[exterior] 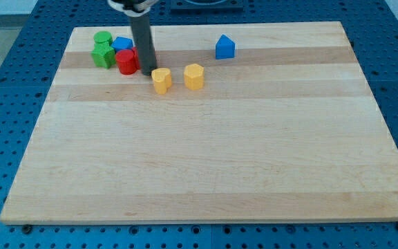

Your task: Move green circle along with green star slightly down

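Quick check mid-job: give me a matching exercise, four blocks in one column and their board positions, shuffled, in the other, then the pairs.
Blocks:
1. green circle
2. blue house-shaped block
3. red block
4. yellow heart

Places:
A. alone, toward the view's top, right of the cluster
B. just right of my tip
C. top-left corner of the cluster, above the green star
D. just left of my tip

Pairs: 1-C, 2-A, 3-D, 4-B

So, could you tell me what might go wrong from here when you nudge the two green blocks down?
My tip sits right of the red block, not by the green circle or green star. Crossing over could drag the red or blue block along. The greens sit near the board's edge, but nudging them down moves them away from it.
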